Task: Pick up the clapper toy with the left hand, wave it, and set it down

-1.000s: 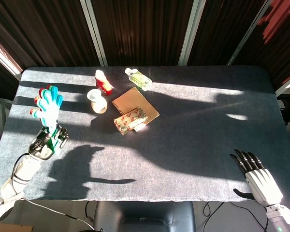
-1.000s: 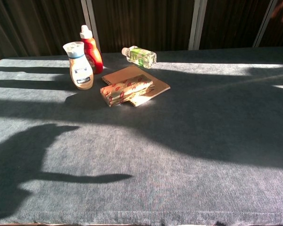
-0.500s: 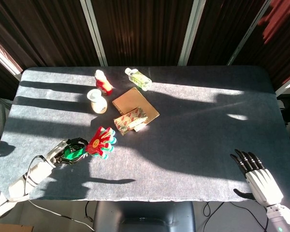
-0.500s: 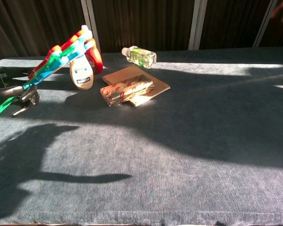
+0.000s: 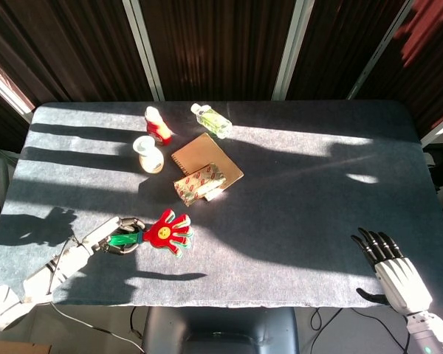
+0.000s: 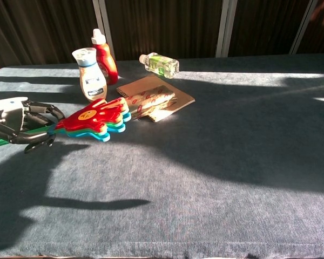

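The left hand (image 5: 117, 234) is gripping the green handle of the clapper toy (image 5: 167, 231), holding its red palm flat just above the grey tabletop (image 5: 295, 199), near a patterned packet (image 5: 199, 184) lying on a brown notebook (image 5: 220, 153). The right hand (image 5: 393, 267) is hovering above the tabletop's near right edge, fingers extended and holding nothing.
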### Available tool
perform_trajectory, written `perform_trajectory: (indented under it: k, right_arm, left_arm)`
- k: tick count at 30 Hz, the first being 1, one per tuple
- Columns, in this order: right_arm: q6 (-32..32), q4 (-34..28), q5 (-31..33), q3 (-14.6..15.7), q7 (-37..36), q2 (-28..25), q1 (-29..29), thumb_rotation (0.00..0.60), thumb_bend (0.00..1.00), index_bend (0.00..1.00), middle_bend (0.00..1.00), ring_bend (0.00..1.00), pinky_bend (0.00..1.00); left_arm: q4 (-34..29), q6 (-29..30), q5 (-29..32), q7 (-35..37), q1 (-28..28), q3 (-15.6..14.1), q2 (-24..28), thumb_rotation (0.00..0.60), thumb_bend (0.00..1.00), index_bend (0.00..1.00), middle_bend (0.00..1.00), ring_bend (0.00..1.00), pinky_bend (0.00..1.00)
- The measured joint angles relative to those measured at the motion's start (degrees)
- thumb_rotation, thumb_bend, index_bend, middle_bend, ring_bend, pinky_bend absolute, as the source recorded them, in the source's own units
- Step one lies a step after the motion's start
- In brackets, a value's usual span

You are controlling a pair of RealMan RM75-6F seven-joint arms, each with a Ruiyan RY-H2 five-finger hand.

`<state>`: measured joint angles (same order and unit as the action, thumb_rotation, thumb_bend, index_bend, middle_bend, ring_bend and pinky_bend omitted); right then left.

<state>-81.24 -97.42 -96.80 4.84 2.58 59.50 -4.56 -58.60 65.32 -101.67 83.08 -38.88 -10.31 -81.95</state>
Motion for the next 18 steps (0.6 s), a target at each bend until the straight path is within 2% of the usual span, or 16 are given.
perform_trajectory:
  k: [2, 6, 8, 10, 13, 16, 18]
  right_arm:
    - [0.1, 0.0, 0.0, 0.0, -0.1, 0.0, 0.0, 0.6, 0.14, 0.0, 0.0, 0.0, 0.0]
    - [0.1, 0.0, 0.2, -0.1, -0.3, -0.1, -0.1, 0.6, 0.14, 0.0, 0.0, 0.0, 0.0]
    - [0.1, 0.0, 0.3, -0.1, -0.3, -0.1, -0.1, 0.6, 0.14, 0.0, 0.0, 0.0, 0.0]
    - [0.0, 0.0, 0.3, -0.2, -0.4, -0.2, -0.1, 0.6, 0.14, 0.0, 0.0, 0.0, 0.0]
    - [0.0, -0.1, 0.2, -0.2, -0.5, -0.2, -0.1, 0.6, 0.14, 0.0, 0.0, 0.0, 0.0]
    - [0.1, -0.1, 0.2, -0.1, -0.4, -0.2, -0.1, 0.6, 0.14, 0.0, 0.0, 0.0, 0.0]
    - [0.1, -0.2, 0.2, -0.1, -0.2, -0.2, -0.1, 0.6, 0.14, 0.0, 0.0, 0.0, 0.0]
  left_arm:
    - [0.1, -0.9, 0.7, -1.9, -0.1, 0.1, -0.6, 0.6, 0.67, 0.79, 0.76, 0.48, 0.57]
    - [1.3, -2.3, 2.9, -11.7, 0.4, 1.2, -3.2, 0.6, 0.63, 0.74, 0.73, 0.39, 0.36]
    - [2.1, -2.6, 4.1, -17.6, 0.9, 1.9, -4.6, 0.6, 0.59, 0.65, 0.62, 0.28, 0.21]
    - [3.1, -3.0, 5.4, -24.9, 1.4, 2.7, -6.2, 0.6, 0.55, 0.53, 0.46, 0.14, 0.07]
    - [4.5, -3.7, 6.9, -34.7, 2.0, 3.7, -8.3, 0.6, 0.47, 0.34, 0.24, 0.01, 0.0]
    - [5.6, -4.2, 8.1, -42.3, 2.6, 4.3, -9.8, 0.6, 0.45, 0.18, 0.11, 0.0, 0.0]
    - [5.8, -4.4, 8.8, -46.0, 3.0, 4.8, -10.3, 0.6, 0.44, 0.13, 0.08, 0.0, 0.0]
